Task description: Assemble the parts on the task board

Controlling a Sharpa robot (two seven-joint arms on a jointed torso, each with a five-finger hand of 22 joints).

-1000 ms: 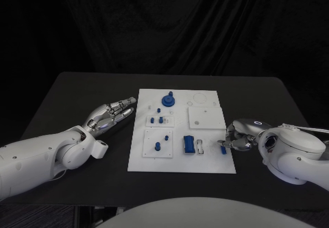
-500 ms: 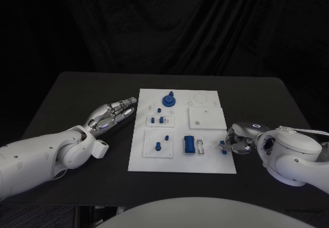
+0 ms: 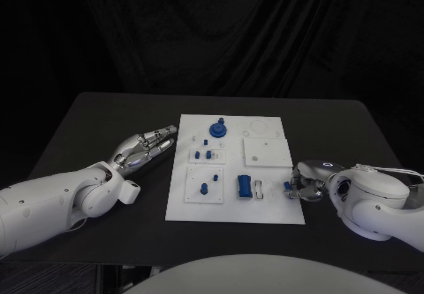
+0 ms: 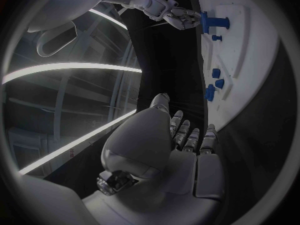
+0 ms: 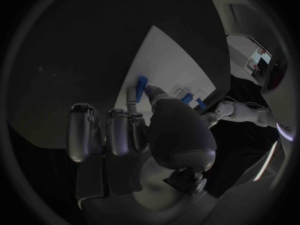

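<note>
The right hand (image 3: 307, 181) curls at the near right edge of the white task board (image 3: 269, 211), pinching a small blue peg (image 3: 288, 186) upright there. The left hand (image 3: 144, 147) hovers above the black table (image 3: 88, 122), fingers extended, holding nothing. Since a second ago, the right hand has stayed at about the same height.

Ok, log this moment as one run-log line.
right hand: pinching small blue part at task board right edge | left hand: open, hovering above table beside board

right hand (image 3: 306, 182) pinches a blue part (image 3: 288, 186) at the task board (image 3: 234, 211) edge; left hand (image 3: 144, 147) hovers beside the board.
</note>
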